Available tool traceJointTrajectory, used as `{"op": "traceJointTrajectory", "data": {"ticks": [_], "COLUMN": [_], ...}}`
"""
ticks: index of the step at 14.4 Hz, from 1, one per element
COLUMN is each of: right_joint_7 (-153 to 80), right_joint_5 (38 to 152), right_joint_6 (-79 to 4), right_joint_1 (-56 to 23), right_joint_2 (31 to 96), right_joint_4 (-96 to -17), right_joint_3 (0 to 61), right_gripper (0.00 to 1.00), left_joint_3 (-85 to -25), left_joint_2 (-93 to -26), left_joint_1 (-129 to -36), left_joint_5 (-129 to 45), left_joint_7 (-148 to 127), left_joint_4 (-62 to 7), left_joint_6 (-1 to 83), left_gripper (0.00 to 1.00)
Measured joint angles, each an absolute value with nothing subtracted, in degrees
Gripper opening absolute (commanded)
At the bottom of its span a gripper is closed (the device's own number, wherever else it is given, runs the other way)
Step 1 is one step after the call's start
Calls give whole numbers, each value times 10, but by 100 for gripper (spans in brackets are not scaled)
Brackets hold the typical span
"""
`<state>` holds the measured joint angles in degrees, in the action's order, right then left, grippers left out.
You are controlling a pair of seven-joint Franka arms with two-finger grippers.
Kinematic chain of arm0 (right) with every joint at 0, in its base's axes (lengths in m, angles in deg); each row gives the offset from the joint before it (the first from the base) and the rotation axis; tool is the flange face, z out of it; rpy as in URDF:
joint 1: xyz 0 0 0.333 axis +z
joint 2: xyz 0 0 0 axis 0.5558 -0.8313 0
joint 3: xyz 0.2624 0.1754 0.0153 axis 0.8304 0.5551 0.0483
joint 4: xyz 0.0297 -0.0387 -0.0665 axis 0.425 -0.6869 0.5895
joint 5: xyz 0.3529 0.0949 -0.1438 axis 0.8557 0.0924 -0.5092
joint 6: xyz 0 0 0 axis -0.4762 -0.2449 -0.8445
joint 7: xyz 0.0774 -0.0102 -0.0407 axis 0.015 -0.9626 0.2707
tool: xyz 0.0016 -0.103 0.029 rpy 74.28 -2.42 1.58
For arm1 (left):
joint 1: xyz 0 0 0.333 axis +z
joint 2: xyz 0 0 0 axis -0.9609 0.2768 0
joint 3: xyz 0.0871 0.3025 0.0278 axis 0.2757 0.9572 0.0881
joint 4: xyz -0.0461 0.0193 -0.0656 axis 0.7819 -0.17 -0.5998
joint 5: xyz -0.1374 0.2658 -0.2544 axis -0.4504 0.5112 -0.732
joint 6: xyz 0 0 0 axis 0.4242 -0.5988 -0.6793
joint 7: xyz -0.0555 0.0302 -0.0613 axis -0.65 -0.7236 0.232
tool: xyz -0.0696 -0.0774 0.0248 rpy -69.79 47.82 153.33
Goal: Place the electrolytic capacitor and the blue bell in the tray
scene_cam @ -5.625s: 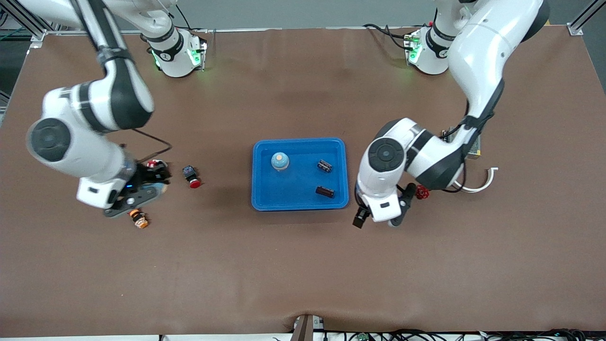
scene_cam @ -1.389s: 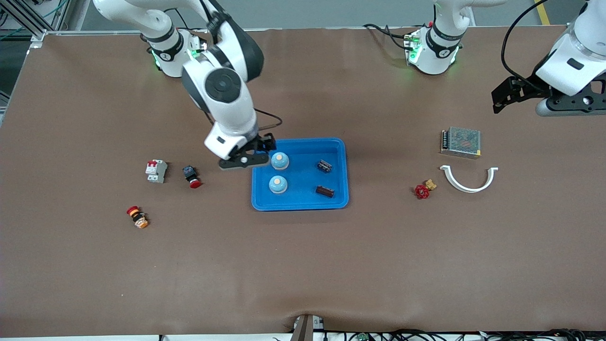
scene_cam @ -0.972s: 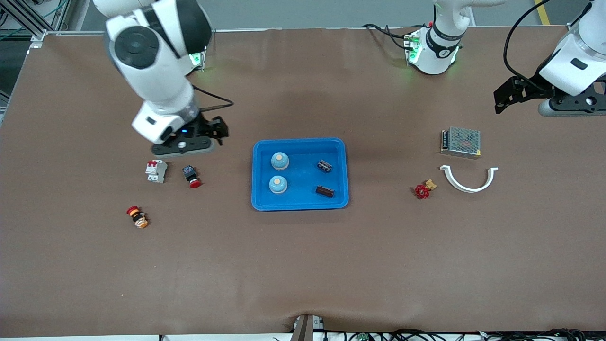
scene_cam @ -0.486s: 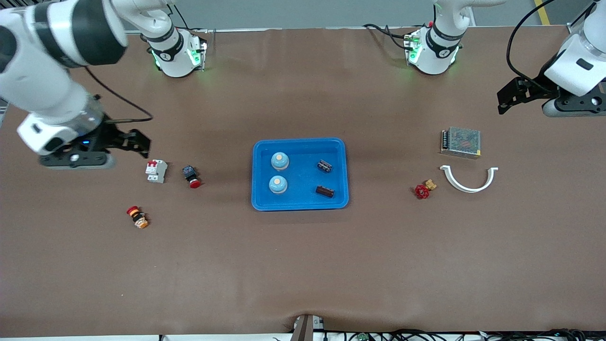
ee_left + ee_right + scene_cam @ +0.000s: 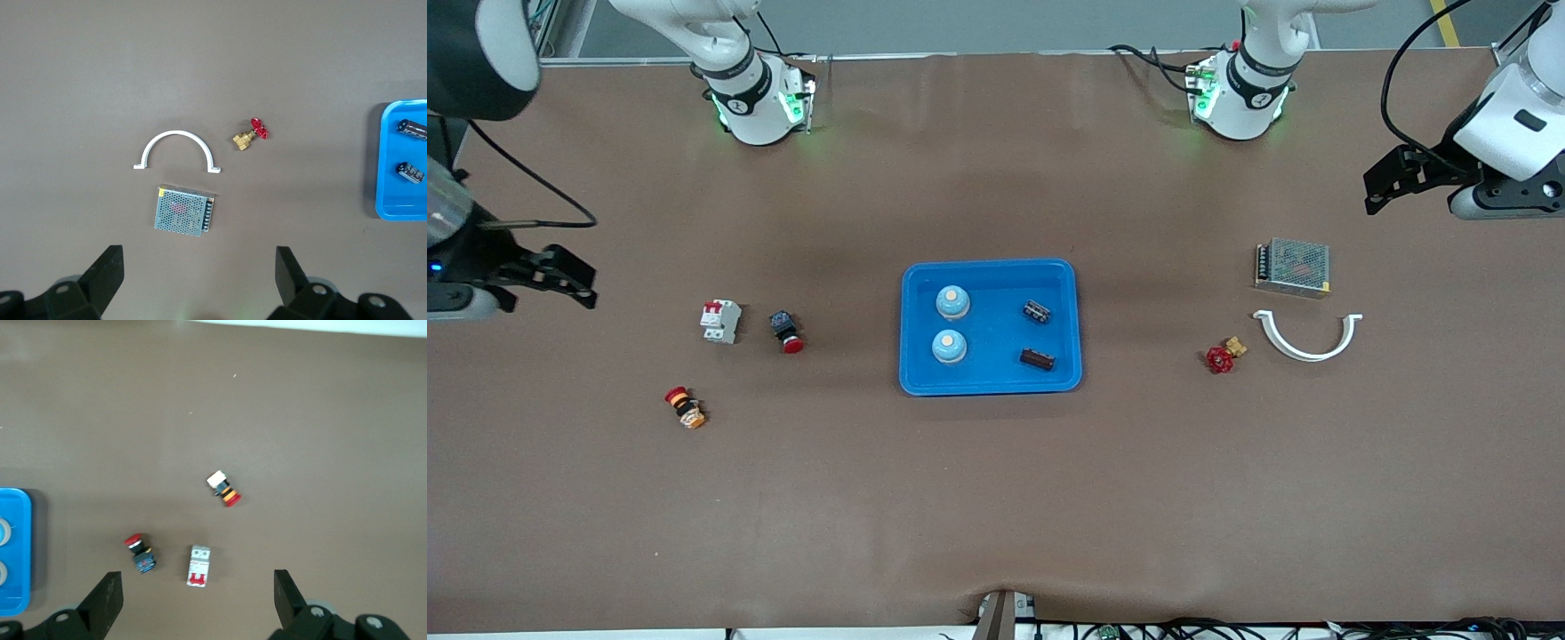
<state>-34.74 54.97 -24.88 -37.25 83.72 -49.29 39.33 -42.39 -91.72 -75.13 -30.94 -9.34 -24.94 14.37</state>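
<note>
Front view: tray (image 5: 991, 384) mid-tabletop holds two bells (image 5: 951, 302) and two capacitors (image 5: 1037, 311); task looks done. Left tool (image 5: 1392, 178) and right tool (image 5: 551, 280) hang over opposite tabletop ends.

Left wrist view: left tool (image 5: 200, 283) wide open, empty.

Right wrist view: right tool (image 5: 198, 600) wide open, empty.

Capacitors likely light, rigid, roll-prone; grip across the body. Bells smooth; grip low on the dome.
</note>
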Motion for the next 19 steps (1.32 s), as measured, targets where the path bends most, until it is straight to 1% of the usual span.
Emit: {"op": "traceJointTrajectory", "data": {"ticks": [2, 5, 6, 19], "right_joint_7": [-355, -347, -333, -310], "right_joint_5": [550, 550, 550, 553], "right_joint_6": [-237, -164, -151, -157], "right_joint_1": [-380, -380, -380, -381], "right_joint_2": [837, 837, 837, 833], "right_joint_4": [-479, -437, -428, -423], "right_joint_3": [393, 398, 400, 402], "right_gripper": [100, 100, 100, 100], "left_joint_3": [-425, -425, -425, -421], "left_joint_2": [-917, -917, -917, -904], "left_joint_1": [-752, -752, -752, -750], "left_joint_5": [-309, -309, -309, -309], "left_joint_7": [-93, -93, -93, -93], "left_joint_4": [-249, -249, -248, -209], "left_joint_6": [144, 144, 143, 117], "left_gripper": [100, 100, 100, 100]}}
